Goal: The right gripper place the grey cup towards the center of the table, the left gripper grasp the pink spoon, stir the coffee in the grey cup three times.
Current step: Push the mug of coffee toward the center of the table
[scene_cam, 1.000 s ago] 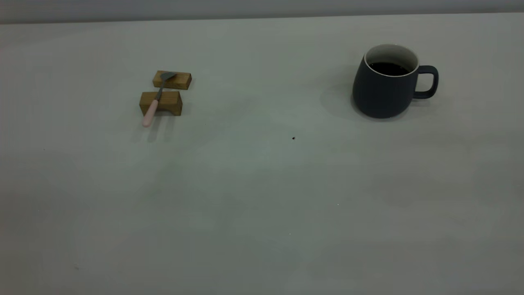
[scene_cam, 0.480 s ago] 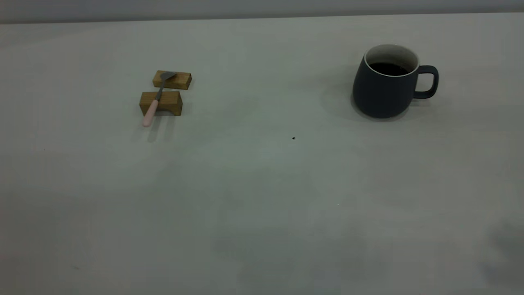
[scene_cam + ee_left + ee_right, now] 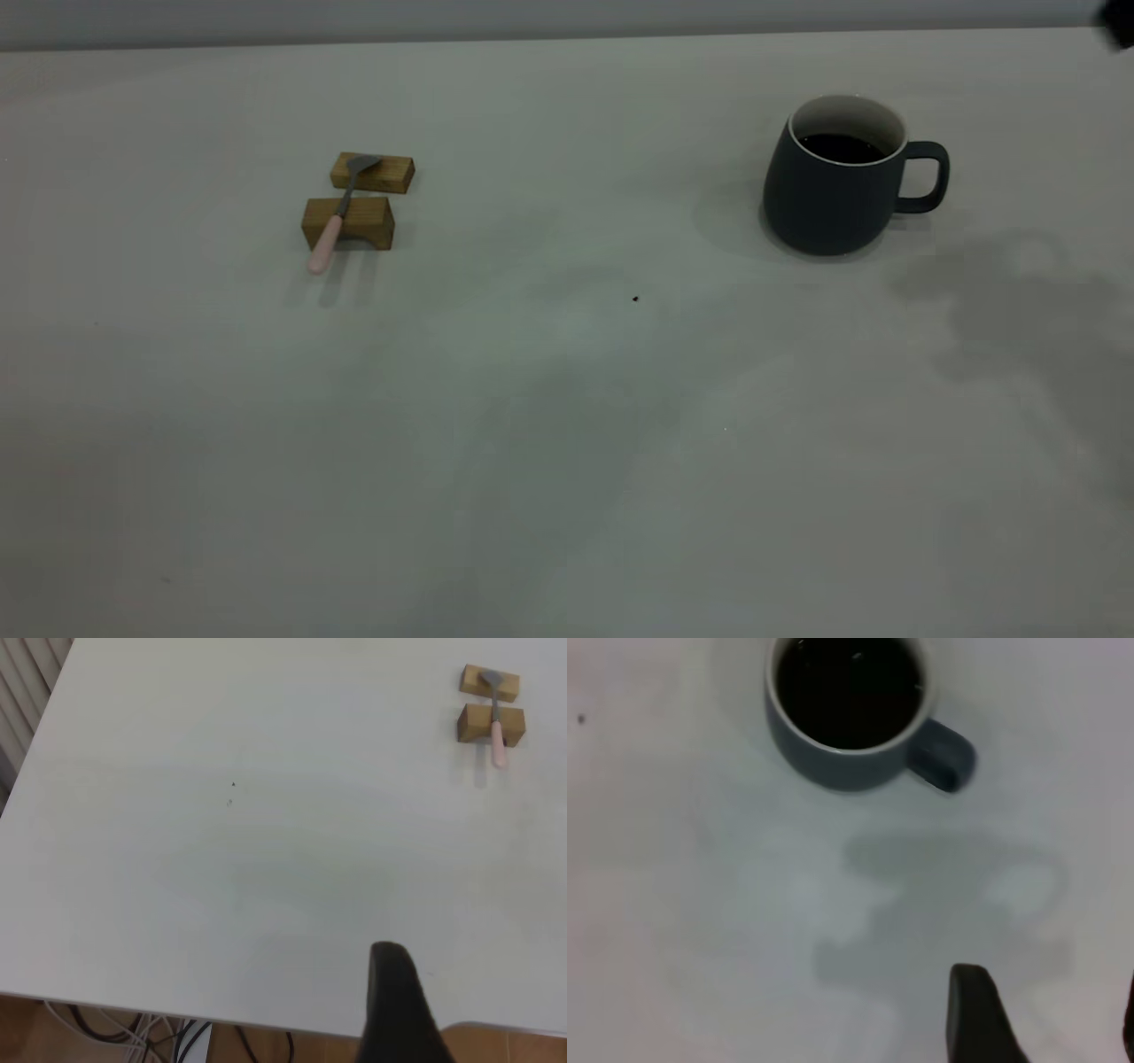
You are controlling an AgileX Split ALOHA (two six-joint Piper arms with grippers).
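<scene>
R gripper [image 3: 1041,1014] is mine to move first: fingers apart, nothing between, hanging above the table [image 3: 567,425]. Grey cup [image 3: 850,713] w/ coffee [image 3: 849,691] stands ahead of the jaws, well apart, handle on the side nearer them. L gripper [image 3: 399,1010]: open; pink spoon [image 3: 494,731] lies far off.

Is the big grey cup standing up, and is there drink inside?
Yes. The grey cup stands upright on the table, rim up, and dark coffee sits inside it, below the white rim.
</scene>
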